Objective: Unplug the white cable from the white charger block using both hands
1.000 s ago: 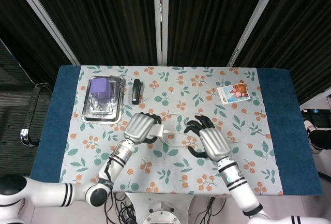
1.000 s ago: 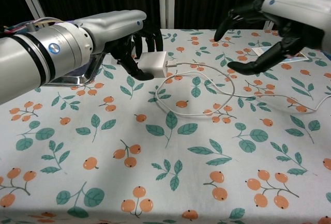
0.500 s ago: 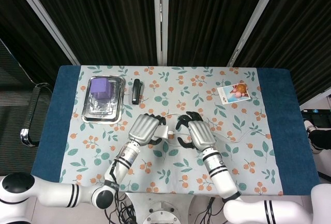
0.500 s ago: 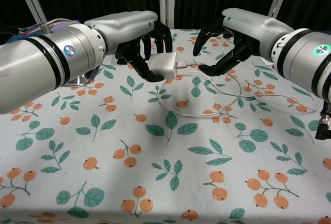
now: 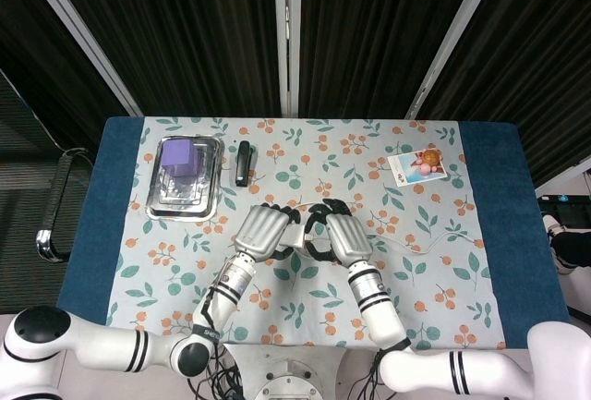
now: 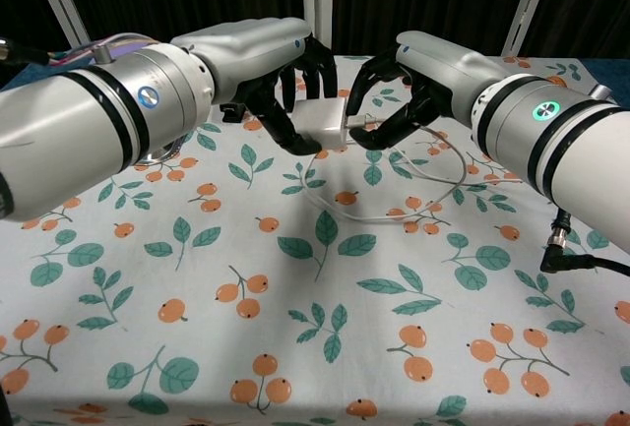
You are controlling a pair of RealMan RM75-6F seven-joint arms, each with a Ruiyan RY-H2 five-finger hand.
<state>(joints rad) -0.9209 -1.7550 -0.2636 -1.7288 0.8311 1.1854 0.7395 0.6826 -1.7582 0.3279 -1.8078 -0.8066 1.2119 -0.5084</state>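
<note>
The white charger block (image 6: 325, 123) is the landmark, lifted off the counter (image 6: 295, 328) and held above its leaf-and-berry cloth. Nearest the robot, below and to the right of the block in the chest view, the white cable (image 6: 394, 212) sags from the block's right face and lies in a loose loop on the cloth.

The left hand (image 6: 285, 77) grips the block from its left side, dark fingers (image 6: 279, 129) on its far side and thumb on its near side, clamped on it. The right hand (image 6: 394, 82) sits just right of the block, its curled fingers (image 6: 369, 139) closing around the spot where the cable leaves the block; whether they actually pinch the plug, I cannot tell, as the contact is hidden. In the head view the 2 hands (image 5: 262, 230) (image 5: 338, 236) almost meet, with only a sliver of the block (image 5: 297, 236) showing between them.

Beyond the block and to its left stands a metal tray (image 5: 161, 199) holding a purple box (image 5: 179, 154), and just right of the tray lies a dark stapler-like object (image 5: 243, 163). Far beyond the block to its right, a small picture card (image 5: 417, 164) lies flat on the cloth.
</note>
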